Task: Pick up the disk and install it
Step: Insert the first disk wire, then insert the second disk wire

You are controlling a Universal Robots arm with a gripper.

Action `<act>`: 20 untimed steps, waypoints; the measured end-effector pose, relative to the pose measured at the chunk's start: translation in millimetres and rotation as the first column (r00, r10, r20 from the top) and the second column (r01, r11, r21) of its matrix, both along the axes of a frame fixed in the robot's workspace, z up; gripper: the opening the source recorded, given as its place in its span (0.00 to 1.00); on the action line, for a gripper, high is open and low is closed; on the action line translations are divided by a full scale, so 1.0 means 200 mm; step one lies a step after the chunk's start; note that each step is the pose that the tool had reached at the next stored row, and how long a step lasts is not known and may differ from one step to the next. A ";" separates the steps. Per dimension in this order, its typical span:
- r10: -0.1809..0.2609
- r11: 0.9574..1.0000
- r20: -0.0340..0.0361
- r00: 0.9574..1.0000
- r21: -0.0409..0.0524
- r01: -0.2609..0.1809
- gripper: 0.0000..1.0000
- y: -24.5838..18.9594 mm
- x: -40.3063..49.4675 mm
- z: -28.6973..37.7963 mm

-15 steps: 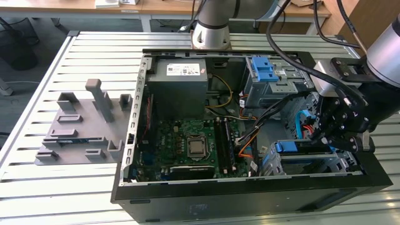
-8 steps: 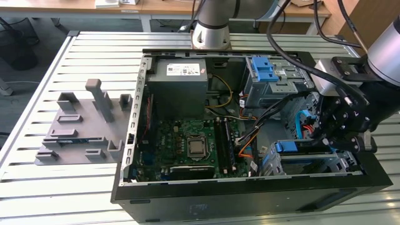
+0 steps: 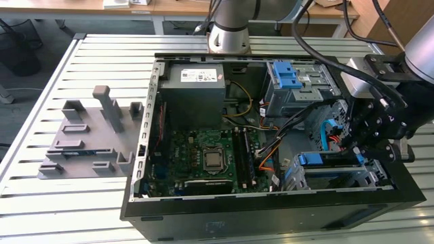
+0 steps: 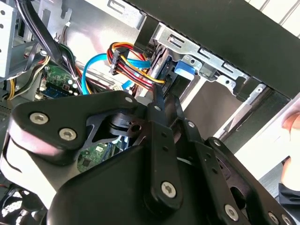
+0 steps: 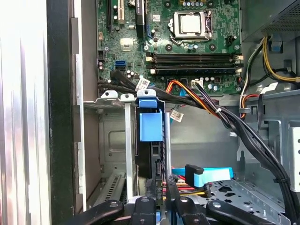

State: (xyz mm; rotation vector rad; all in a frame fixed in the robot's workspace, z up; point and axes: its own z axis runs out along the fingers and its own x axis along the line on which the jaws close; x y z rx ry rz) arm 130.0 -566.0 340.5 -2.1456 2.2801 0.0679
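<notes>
An open computer case (image 3: 271, 213) is lying on its side on a slatted metal table (image 3: 40, 203), with the arm's base (image 3: 228, 35) standing just beyond the case's far wall.

The gripper (image 3: 358, 148) is hanging inside the case at the end toward the exterior view's right, just above the drive cage (image 3: 339, 175) in the case's near corner. In the first wrist view the gripper (image 5: 161, 199) is sitting with its fingers (image 5: 172, 190) drawn close together around the dark edge of the disk; in the second wrist view the gripper (image 4: 159, 96) is narrowing to a tip right at the cage, beside a bundle of red, yellow and orange cables (image 4: 131, 65).

The disk (image 5: 151, 150) is standing on edge in a slot of the drive cage, its blue bracket rail (image 5: 151, 124) facing outward; in the exterior view the blue rail (image 3: 312, 159) is showing at the cage's top, just beside the gripper. Whether the disk is fully seated is not clear.

Also within the case: a motherboard (image 3: 203, 157) is lying in the middle, a grey power supply (image 3: 193, 96) is sitting at the far wall, and a second cage with a blue latch (image 3: 285, 76) is sitting beside the power supply.

Outside the case, toward the exterior view's left, a grey fixture (image 3: 91, 137) is resting on the table.
</notes>
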 end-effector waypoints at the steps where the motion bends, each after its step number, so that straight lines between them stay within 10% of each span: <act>1: 0.000 1.000 0.000 1.000 0.000 0.000 0.22 0.000 0.000 0.000; 20: 0.000 1.000 0.000 1.000 0.000 0.000 0.11 0.000 0.000 0.005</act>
